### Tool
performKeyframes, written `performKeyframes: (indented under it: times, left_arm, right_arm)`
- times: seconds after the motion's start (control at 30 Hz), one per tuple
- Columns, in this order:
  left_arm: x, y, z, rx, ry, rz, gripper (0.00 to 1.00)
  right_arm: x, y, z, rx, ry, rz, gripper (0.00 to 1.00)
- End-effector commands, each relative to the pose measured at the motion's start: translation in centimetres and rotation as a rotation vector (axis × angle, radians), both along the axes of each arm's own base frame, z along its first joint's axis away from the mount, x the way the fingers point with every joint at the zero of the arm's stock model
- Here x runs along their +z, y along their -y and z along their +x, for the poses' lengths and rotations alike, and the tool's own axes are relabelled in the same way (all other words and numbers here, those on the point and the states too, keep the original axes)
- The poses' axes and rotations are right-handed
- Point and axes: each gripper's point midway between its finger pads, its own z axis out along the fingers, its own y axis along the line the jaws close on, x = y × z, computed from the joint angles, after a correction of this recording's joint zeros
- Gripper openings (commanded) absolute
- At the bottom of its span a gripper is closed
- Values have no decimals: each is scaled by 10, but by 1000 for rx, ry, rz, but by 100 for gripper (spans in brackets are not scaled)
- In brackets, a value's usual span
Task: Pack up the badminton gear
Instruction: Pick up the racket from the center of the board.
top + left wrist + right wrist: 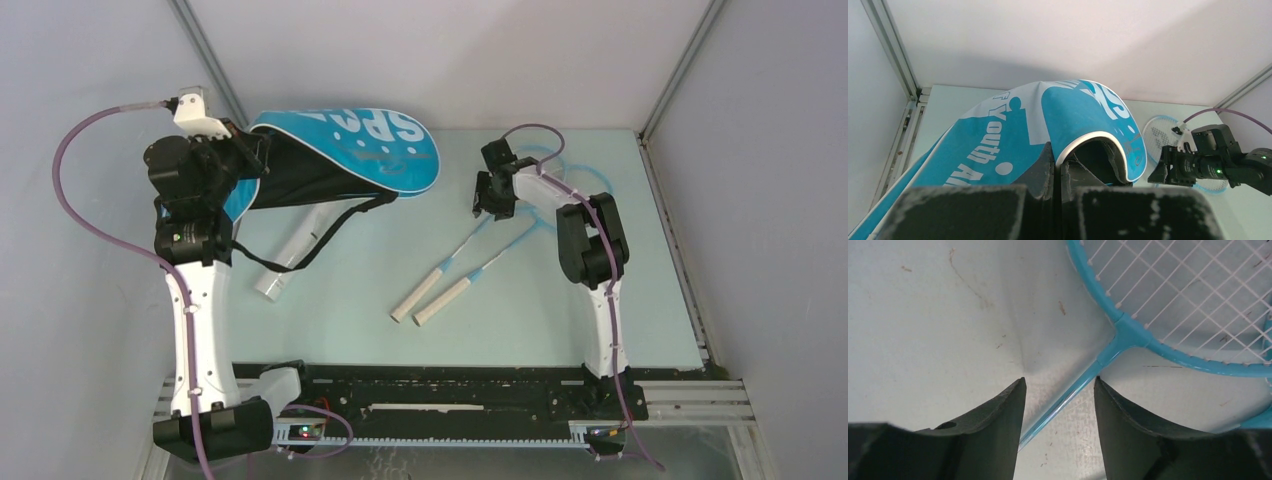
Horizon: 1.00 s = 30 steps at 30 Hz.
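Left gripper (1058, 192) first: jaws pressed tight, pinching the dark-lined rim of the blue racket bag (350, 150) and holding that end up off the table (380, 340) over the back left corner. The mouth gapes in an arch, dark inside, with white piping round the lip. The rest of the bag hangs in the air near the back edge, white lettering facing up. The black strap (335, 222) droops from the bag in a loop toward the middle of the table. It crosses over the long white tube (287, 262), which lies slanted on the left side, just in front of the bag.

Over to the right gripper (1058, 405): it's down low toward the back right of the table, jaws spread, one on either side of a thin light-blue shaft just below the throat. There's a gap on each side of the shaft, so nothing is pinched. That racket (418, 294) runs diagonally, strung head toward the back right corner, white handle pointing at the middle of the front edge. The second racket (445, 300) lies just beside it, nearly parallel, the handle ends close together. The two heads seem to overlap at the far end, partly hidden behind the right arm.
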Motion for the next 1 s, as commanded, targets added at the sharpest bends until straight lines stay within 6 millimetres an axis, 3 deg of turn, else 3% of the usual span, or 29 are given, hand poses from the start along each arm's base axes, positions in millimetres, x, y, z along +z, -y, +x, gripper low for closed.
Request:
performKeyframes:
  times: [0.0,0.33,0.47,0.8,0.97]
  left_arm:
    - [35,11,-11,-42,129,6,0]
    - [36,14,-15,-57,133,-3,0]
    - [36,14,-15,-57,133,-4,0]
    - [35,13,-15,-51,131,1,0]
    - [31,14,-14,-56,123,2,0]
  right_arm:
    - [-32,15,-10,20,-69,-113,58]
    - [-37,18,-2,1,-70,-98,42]
    - [-38,24,-2,6,-80,-98,31]
    - [-32,42,-7,11,-111,-79,14]
    - [-27,39,-4,-4,-112,-31,4]
